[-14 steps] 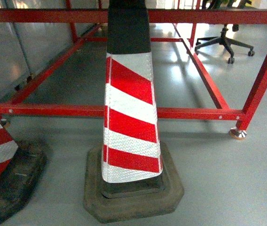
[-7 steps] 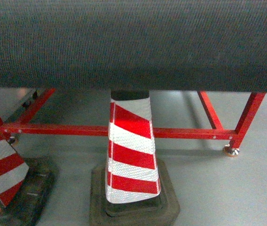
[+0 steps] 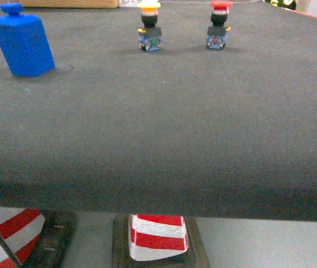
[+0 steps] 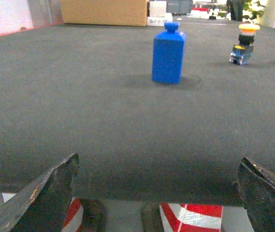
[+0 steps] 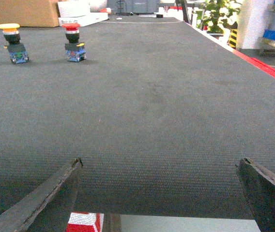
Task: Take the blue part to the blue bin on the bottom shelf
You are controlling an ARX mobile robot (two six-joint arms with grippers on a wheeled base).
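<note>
The blue part [image 3: 23,43] is seen standing upright on the dark counter [image 3: 158,128], at the far left in the head view, well apart from the yellow button [image 3: 149,27] and the red button [image 3: 218,25]. It is judged to be rigid, light plastic with smooth flat sides; the body is best taken across two opposite faces, not by the small knob on top. The left fingers [image 4: 45,193] and the right fingers [image 5: 45,193] are spread wide, holding nothing. The bin is not seen.

You see only the bases of two striped cones [image 3: 158,239] under the table edge [image 3: 158,195]. At 12 o'clock, the cardboard box [image 3: 69,3] is cut off.
</note>
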